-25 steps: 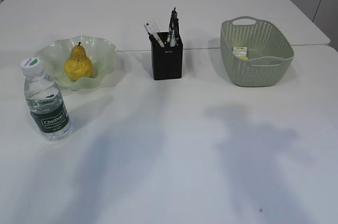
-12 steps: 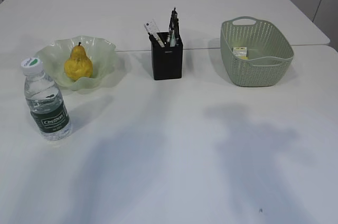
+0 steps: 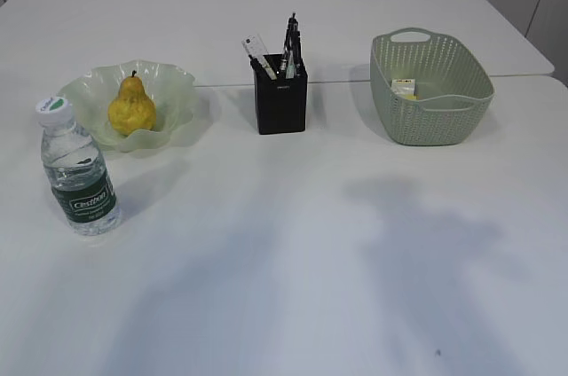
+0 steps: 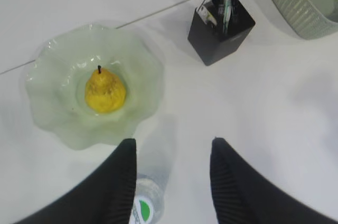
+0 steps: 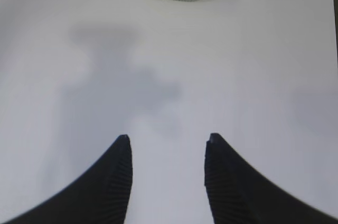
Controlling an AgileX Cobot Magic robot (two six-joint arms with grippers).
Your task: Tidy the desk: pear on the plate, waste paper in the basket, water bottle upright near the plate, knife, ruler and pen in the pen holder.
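Black left gripper point(image 4: 171, 152) parted, empty | right gripper point(image 5: 166, 142) parted, empty

Bright even overhead light, soft grey shadows on the desk point(image 3: 293, 305), slight wrist-view blur

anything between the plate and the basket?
Yes: the pen holder, stuffed with pens and the ruler, stands between the plate and the basket; exterior view shows it best.
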